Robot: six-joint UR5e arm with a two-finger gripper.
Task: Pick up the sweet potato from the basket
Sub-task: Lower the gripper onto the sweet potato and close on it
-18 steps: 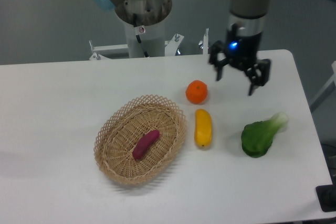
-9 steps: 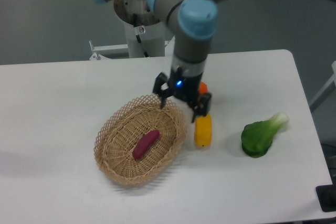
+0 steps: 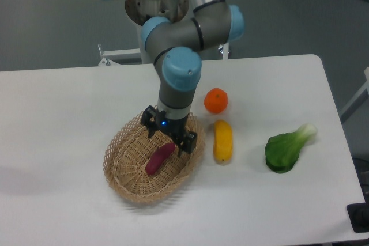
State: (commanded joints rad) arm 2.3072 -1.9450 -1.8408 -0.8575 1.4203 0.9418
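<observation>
Pincer [image 3: 169, 137] is spread wide, grasping nothing, over the basket [image 3: 124, 174], fingers either side of the sweet potato's upper end. Can't tell if they touch it. Sweet potato [image 3: 157, 160] lies diagonally on the basket floor, near the middle. Basket sits on the white worktop [image 3: 63, 108]. Just right of the basket: yellow vegetable [image 3: 223, 140], with an orange [image 3: 216, 101] near its top end. Bok choy [image 3: 286, 149] lies further right, well apart from the basket.
</observation>
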